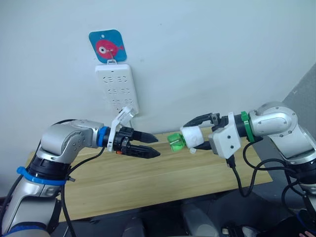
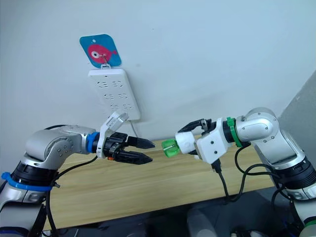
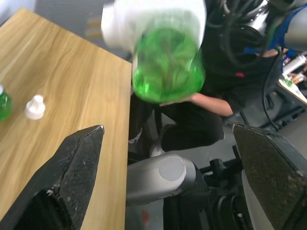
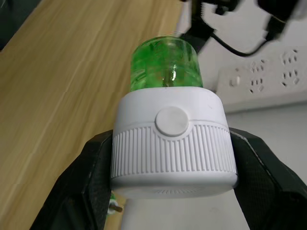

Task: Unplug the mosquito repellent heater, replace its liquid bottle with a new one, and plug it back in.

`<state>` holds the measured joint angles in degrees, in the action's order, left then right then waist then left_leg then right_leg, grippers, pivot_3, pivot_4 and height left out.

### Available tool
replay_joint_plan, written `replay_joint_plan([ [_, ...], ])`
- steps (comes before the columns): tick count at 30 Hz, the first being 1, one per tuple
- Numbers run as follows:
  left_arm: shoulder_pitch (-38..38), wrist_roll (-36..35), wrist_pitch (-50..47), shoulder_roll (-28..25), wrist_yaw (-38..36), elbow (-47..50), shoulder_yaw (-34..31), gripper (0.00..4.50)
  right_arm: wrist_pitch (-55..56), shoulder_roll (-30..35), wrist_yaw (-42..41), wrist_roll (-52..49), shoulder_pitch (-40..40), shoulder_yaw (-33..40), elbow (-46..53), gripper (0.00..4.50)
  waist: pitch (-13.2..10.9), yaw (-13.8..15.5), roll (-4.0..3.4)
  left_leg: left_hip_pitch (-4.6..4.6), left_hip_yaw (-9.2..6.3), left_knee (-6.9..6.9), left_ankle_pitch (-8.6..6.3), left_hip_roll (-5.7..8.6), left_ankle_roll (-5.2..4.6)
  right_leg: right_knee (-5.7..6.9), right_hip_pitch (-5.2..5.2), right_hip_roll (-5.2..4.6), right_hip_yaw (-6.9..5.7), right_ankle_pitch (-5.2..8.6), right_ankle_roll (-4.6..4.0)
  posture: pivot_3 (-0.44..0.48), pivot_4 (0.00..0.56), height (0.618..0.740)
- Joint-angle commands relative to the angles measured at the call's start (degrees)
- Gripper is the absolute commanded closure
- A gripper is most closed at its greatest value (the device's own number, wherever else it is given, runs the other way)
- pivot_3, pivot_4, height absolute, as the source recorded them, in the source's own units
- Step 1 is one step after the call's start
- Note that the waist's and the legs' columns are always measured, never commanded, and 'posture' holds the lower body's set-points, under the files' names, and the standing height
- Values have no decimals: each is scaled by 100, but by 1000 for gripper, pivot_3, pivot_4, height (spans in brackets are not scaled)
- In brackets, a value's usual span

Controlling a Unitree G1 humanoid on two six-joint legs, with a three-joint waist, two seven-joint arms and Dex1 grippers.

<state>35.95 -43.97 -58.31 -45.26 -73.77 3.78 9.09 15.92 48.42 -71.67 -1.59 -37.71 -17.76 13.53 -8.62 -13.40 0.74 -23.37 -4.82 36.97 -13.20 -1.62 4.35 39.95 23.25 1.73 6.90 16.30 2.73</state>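
While my right gripper (image 1: 197,129) pinches the heater (image 1: 191,136) by its white ribbed body, it holds it in mid-air above the table (image 1: 98,182), well clear of the power strip (image 1: 117,88) that hangs on the wall. The heater lies sideways, with its green bottle (image 1: 176,141) pointing toward my left gripper (image 1: 148,144). That left gripper is spread open and empty, its two black fingers level with the bottle and just short of it; in the left wrist view the bottle's round base sits between them but apart from both.

I judge the heater to be light: a small hollow plastic shell, stiff enough for a firm pinch. The ribs on its sides give my right fingers (image 4: 91,182) good purchase, and they sit squarely on either side, so the hold looks secure. The bottle is clear, smooth green plastic, probably slippery, and it holds liquid. It is short and stubby, so little of it stands out beyond the white collar. I would take it across its round sides close to the base, squeeze only enough to stop it sliding, and turn it about its own axis, since it most likely unscrews. Squeezing too hard could dent it or make it pop out of my fingers.

On the table, in the left wrist view, lie a small white cap (image 3: 35,106) and, beside it, part of another green bottle (image 3: 4,103), likely the replacement.
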Motion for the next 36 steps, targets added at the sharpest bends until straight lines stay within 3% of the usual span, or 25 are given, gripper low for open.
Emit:
replay_joint_plan([
  [1,326,189,107,118,-117,23,231,0,385,27,-272,-129,-214,10,10,1503,0,-43,0,0,-2,0,0,0,0,0,0,0,-2,-1,-2,-277,80,740],
  [9,537,239,-44,479,-112,156,485,0,364,-193,-476,-137,-385,-143,-40,1503,1,-225,-1,3,-9,-1,0,-1,0,8,-1,0,-4,2,-11,-275,81,740],
  [24,734,290,-573,917,45,-35,715,0,470,-465,-553,-68,-441,-239,-71,1503,1,-242,-1,3,-15,1,0,1,0,9,-4,-2,-8,2,-12,-283,81,740],
  [28,752,332,-662,886,-24,-42,788,853,453,-508,-547,-63,-473,-261,-42,1503,1,-242,-1,3,-16,1,1,1,1,9,-4,-2,-9,2,-12,-283,81,740],
  [32,738,349,-680,904,-24,-37,827,2114,460,-538,-538,-68,-496,-284,-40,1503,1,-244,-1,3,-18,2,1,2,1,9,-6,-3,-11,2,-12,-283,81,740],
  [36,712,332,-694,910,-29,-10,850,2200,475,-551,-546,-73,-503,-298,-40,1503,1,-244,-1,4,-18,2,1,1,1,9,-6,-3,-12,2,-12,-283,81,740],
])
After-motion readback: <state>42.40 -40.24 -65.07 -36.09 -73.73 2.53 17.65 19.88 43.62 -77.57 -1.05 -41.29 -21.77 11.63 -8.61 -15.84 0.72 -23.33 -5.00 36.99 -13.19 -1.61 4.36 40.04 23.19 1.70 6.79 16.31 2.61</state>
